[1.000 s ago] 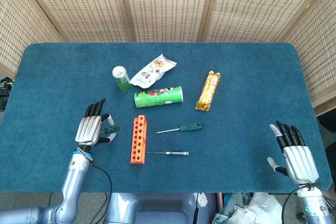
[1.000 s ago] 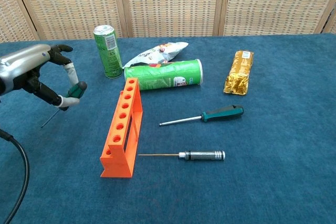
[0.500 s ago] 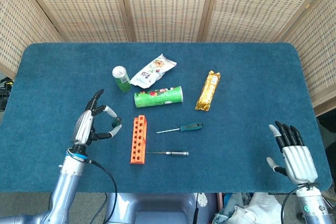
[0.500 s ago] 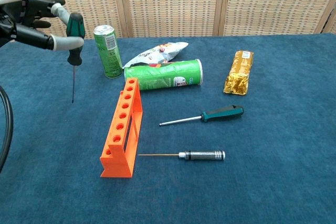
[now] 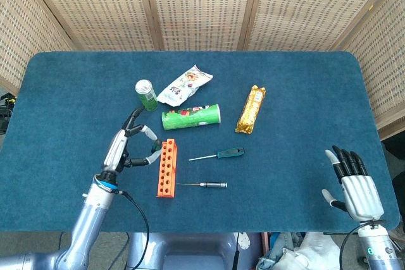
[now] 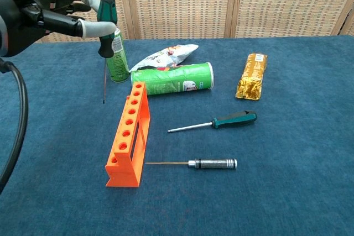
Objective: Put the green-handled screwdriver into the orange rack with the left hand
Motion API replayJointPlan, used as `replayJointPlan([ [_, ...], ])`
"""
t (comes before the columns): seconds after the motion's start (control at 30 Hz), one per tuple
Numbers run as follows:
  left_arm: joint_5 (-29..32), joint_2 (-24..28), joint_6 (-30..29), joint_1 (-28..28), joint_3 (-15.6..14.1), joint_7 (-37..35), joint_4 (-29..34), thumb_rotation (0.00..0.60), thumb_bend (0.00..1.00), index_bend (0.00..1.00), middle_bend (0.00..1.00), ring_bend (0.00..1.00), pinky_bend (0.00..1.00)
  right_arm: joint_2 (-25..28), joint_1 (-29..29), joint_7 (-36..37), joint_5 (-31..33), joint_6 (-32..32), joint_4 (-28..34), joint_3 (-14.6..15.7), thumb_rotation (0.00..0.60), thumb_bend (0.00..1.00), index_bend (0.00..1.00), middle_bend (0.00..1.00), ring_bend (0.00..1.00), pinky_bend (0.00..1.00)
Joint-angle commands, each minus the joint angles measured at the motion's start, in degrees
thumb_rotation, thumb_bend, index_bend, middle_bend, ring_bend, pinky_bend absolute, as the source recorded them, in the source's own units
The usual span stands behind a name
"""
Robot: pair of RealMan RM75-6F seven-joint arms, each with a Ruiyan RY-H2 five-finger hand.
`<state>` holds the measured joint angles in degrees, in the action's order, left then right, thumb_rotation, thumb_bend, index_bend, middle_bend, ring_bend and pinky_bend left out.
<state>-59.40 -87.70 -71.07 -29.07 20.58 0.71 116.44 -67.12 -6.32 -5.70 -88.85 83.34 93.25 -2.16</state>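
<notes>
My left hand [image 6: 47,12] pinches a green-and-black-handled screwdriver [image 6: 107,9] and holds it upright in the air, thin shaft pointing down. The shaft's tip hangs just left of the far end of the orange rack [image 6: 128,136]. In the head view the left hand [image 5: 128,145] sits right beside the rack [image 5: 166,169], to its left. The rack lies on the blue table with its row of holes facing up. My right hand [image 5: 354,184] rests at the near right edge, fingers spread and empty.
A teal-handled screwdriver [image 6: 221,121] and a silver-handled one [image 6: 213,163] lie right of the rack. Behind it are a green can [image 6: 113,53], a green crisp tube [image 6: 172,79], a snack bag [image 6: 166,55] and a gold packet [image 6: 251,75].
My left hand has raised the screwdriver higher, turned it upright with the shaft down, and carried it right towards the rack. The right hand has stayed put.
</notes>
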Motion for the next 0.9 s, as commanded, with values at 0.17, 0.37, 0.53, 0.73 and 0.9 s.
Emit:
replayJointPlan([
  [0.17,0.6,-1.0,0.9,-1.6,1.3,-1.0,-0.2,0.600,0.36,0.61,0.06,0.00,0.00,-0.1,-0.2,0.2,0.3,-0.5,-0.3,0.0,0.600,0.24,0.00,0.00,0.00,0.00],
  [0.37,1.3,-1.6,0.9,-2.7,1.8,-0.7,-1.0,0.600,0.36,0.61,0.06,0.00,0.00,-0.1,-0.2,0.5,0.5,-0.6,-0.4,-0.1,0.600,0.24,0.00,0.00,0.00,0.00],
  [0.53,1.9,-1.5,2.0,-3.4,2.1,-1.3,-2.1,0.600,0.36,0.61,0.06,0.00,0.00,-0.1,-0.2,0.6,0.5,-0.6,-0.4,0.0,0.600,0.24,0.00,0.00,0.00,0.00],
  [0.73,1.9,-1.6,3.7,-4.6,2.8,-3.3,-4.7,0.600,0.36,0.62,0.06,0.00,0.00,-0.1,-0.3,0.6,0.5,-0.7,-0.5,0.0,0.600,0.24,0.00,0.00,0.00,0.00],
  [0.9,-0.3,-2.1,5.5,-4.9,3.2,-8.9,-6.5,0.600,0.36,0.62,0.06,0.00,0.00,-0.2,-0.4,0.5,0.6,-0.9,-0.6,0.0,0.600,0.24,0.00,0.00,0.00,0.00],
])
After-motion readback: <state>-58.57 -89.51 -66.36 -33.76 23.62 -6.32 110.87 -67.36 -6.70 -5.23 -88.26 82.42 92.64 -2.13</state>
